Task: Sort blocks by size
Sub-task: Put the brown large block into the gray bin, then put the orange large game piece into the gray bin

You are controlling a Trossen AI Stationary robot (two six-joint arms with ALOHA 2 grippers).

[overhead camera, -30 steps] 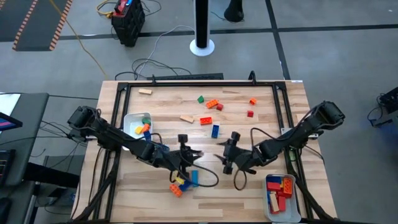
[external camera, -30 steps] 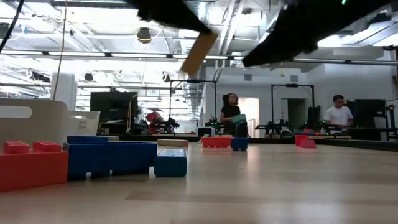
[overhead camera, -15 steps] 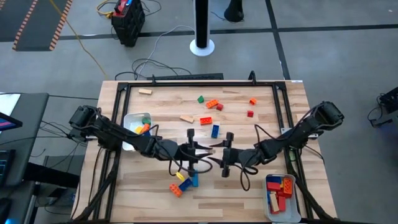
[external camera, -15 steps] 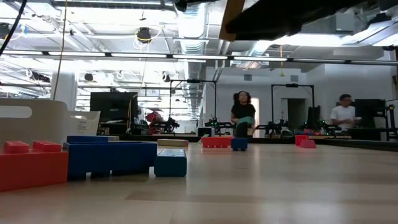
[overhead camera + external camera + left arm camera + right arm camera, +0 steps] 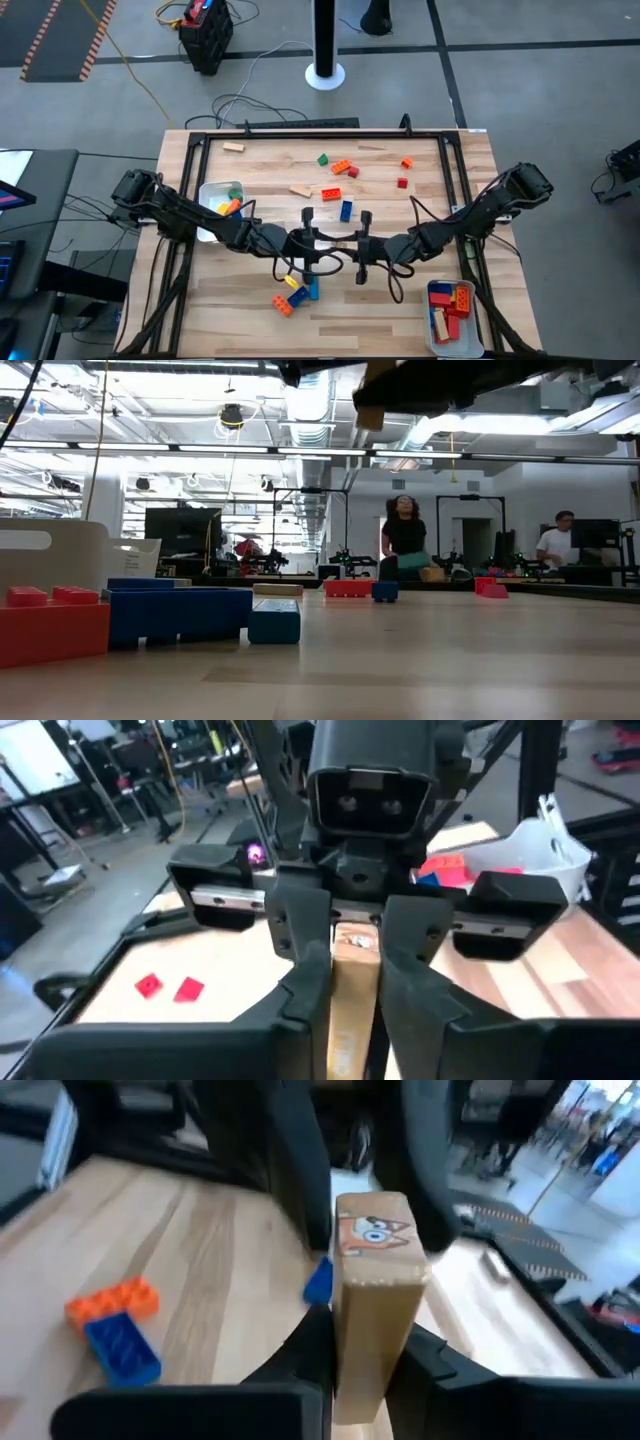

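My two arms reach high over the bench (image 5: 420, 290) and meet near its middle, the hands facing each other. My left hand (image 5: 318, 240) and my right hand (image 5: 352, 243) are both closed on one tan wooden bar (image 5: 372, 1295), each at one end. The bar hangs in the air between them, above the bench. It has a small orange animal face printed near one end.

From above I count two white trays. The left tray (image 5: 207, 196) holds several small blocks; I cannot count them surely. The right tray (image 5: 434, 330) holds mostly red blocks.

Loose on the bench I count about nine blocks in the far half, among them a blue block (image 5: 346, 210) just beyond my hands and an orange block (image 5: 331, 194). A little group of four or so, with an orange brick (image 5: 282, 304), lies near the front edge, below my left hand.
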